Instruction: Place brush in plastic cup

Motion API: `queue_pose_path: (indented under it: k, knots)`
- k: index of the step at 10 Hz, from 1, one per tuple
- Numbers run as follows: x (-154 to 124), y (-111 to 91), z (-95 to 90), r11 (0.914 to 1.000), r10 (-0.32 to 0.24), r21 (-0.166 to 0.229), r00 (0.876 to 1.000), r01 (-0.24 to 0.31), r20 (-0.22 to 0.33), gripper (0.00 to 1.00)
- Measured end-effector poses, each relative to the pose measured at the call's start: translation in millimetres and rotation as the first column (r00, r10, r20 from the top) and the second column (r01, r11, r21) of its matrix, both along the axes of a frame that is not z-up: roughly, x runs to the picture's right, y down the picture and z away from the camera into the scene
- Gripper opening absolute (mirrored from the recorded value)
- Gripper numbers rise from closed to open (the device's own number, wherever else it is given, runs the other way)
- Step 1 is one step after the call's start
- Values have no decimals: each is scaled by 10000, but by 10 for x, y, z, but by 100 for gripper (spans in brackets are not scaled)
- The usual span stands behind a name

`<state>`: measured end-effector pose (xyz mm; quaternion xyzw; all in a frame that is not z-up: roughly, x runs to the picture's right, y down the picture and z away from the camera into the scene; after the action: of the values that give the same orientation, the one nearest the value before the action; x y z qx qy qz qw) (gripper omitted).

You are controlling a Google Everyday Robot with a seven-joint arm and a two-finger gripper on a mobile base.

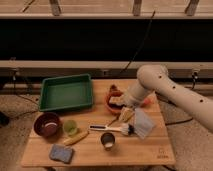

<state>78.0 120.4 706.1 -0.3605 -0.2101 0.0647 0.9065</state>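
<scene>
The brush (107,129) lies flat on the wooden table (150,150), white handle pointing left, pale bristle head at the right near a translucent bag. The light-green plastic cup (69,126) stands upright at the left, beside the maroon bowl, about a brush length from the brush. My gripper (125,114) hangs from the white arm (170,92) just above and behind the brush's bristle end.
A green tray (66,92) sits at the back left. A maroon bowl (47,124), a yellow banana-shaped object (76,138), a blue sponge (61,153), a metal cup (108,140), a translucent bag (143,123) and a red-orange item (114,95) are also on the table.
</scene>
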Motion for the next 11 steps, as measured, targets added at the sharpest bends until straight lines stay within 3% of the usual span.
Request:
queue_pose_path:
  k: [2, 4, 6, 9, 11]
  knots:
    - [0, -2, -1, 10000, -86, -7, 9999, 86, 59, 65]
    - [-127, 149, 37, 9988, -457, -187, 9984, 463, 326, 65]
    - [-421, 446, 202, 9960, -753, -441, 9954, 780, 594, 65]
    - [-521, 780, 486, 9923, -1000, -683, 9936, 1035, 531, 65]
    - [-446, 771, 619, 9932, -846, -776, 9959, 868, 317, 65]
